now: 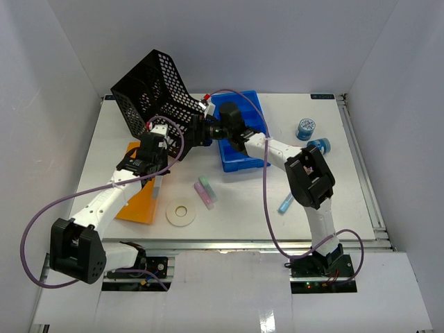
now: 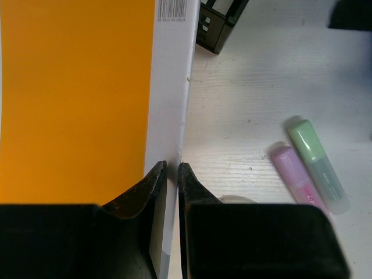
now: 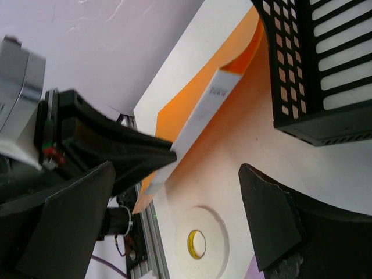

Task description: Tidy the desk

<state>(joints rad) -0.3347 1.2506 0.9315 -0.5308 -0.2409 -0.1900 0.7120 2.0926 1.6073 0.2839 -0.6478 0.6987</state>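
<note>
The white desk (image 1: pixel 347 187) holds scattered items. My left gripper (image 1: pixel 157 154) (image 2: pixel 172 169) is shut on the white spine of an orange book (image 1: pixel 137 203) (image 2: pixel 75 99), which stands tilted on its edge. My right gripper (image 1: pixel 200 132) (image 3: pixel 174 216) is open beside the tilted black mesh file holder (image 1: pixel 149 89) (image 3: pixel 325 64), with nothing between its fingers. In the right wrist view the book's white spine (image 3: pixel 200 113) and the left gripper clamped on it lie ahead. A white tape roll (image 1: pixel 181 213) (image 3: pixel 197 241) lies flat on the desk.
A pink highlighter (image 1: pixel 203 193) (image 2: pixel 295 179) and a green highlighter (image 1: pixel 209 188) (image 2: pixel 318 165) lie side by side mid-desk. The blue tray (image 1: pixel 244 158) sits behind the right wrist. A blue tape roll (image 1: pixel 305 129) and a blue marker (image 1: pixel 286 203) lie to the right.
</note>
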